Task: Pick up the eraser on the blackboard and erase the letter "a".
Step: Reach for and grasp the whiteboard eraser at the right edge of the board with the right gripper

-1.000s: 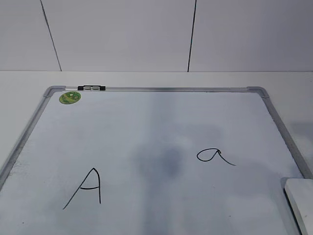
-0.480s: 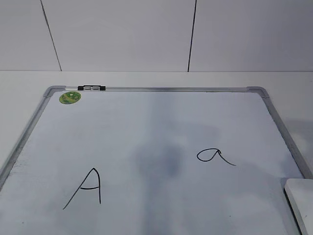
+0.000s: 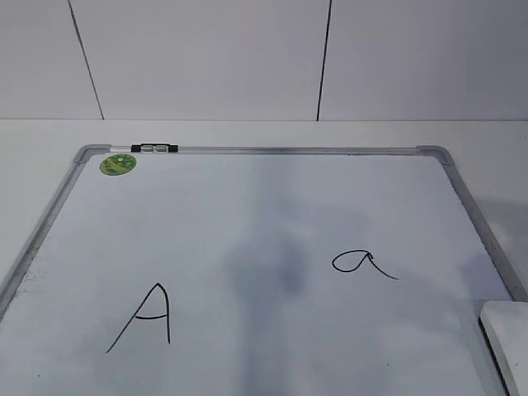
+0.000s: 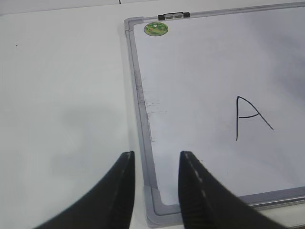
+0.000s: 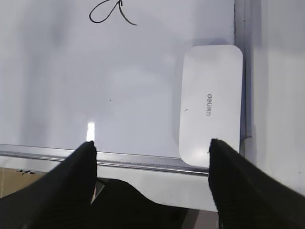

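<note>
The blackboard (image 3: 247, 214) is a white dry-erase board with a silver frame, lying flat on the table. The small letter "a" (image 3: 361, 263) is written right of centre; it also shows in the right wrist view (image 5: 110, 12). The white eraser (image 5: 210, 105) lies flat in the board's near right corner, against the frame; only its corner shows in the exterior view (image 3: 507, 338). My right gripper (image 5: 150, 148) is wide open and empty, above the board's near edge, left of the eraser. My left gripper (image 4: 155, 160) is open and empty over the board's near left corner (image 4: 157, 210).
A larger capital "A" (image 3: 146, 318) is drawn on the left half, also in the left wrist view (image 4: 251, 117). A green sticker (image 3: 118, 164) and a black-and-white marker clip (image 3: 153, 148) sit at the far left frame. White table (image 4: 62, 95) surrounds the board.
The shadows on the board have shifted slightly; the eraser's corner has not moved at the right edge of the exterior view. Nothing was grasped.
</note>
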Tool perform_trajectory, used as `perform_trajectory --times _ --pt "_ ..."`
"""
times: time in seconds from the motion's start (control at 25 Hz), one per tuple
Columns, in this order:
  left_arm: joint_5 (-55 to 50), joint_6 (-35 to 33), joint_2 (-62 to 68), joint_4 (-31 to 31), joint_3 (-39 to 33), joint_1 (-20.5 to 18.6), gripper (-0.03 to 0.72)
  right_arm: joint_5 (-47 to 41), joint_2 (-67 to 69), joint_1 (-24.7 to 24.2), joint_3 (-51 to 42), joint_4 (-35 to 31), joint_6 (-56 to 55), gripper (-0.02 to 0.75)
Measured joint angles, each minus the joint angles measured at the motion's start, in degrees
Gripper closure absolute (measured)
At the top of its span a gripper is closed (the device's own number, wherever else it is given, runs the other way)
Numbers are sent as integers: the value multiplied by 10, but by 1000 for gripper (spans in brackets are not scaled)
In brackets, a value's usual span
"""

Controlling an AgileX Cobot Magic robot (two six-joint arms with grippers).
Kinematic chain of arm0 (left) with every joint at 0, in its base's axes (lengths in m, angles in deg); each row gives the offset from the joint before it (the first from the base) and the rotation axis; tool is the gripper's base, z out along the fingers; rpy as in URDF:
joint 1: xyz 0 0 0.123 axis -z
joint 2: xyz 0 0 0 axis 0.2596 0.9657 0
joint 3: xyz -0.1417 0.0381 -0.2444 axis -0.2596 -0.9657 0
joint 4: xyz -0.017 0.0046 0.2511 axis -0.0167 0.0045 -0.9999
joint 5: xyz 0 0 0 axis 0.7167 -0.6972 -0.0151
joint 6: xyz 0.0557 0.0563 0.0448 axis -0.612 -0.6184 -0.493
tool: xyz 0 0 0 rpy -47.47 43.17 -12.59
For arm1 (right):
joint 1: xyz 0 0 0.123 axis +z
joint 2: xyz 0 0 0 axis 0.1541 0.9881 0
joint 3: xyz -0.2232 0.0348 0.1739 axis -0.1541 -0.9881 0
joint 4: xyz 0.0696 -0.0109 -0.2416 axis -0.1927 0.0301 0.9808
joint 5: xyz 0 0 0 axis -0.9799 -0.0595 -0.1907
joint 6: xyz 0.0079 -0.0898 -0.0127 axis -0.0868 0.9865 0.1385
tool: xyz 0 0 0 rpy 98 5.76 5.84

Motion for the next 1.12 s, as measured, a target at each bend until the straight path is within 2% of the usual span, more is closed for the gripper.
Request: perform_trajectory --times 0.24,0.44,0.92,1.12 --pt "0 0 0 0 0 0 454 -46 27 0 0 12 0 160" --pt "0 0 0 0 0 0 454 -49 53 0 0 23 0 162" --pt "0 0 0 0 0 0 454 -49 67 0 0 0 -14 162" --pt "0 0 0 0 0 0 454 -49 67 26 0 10 -27 162"
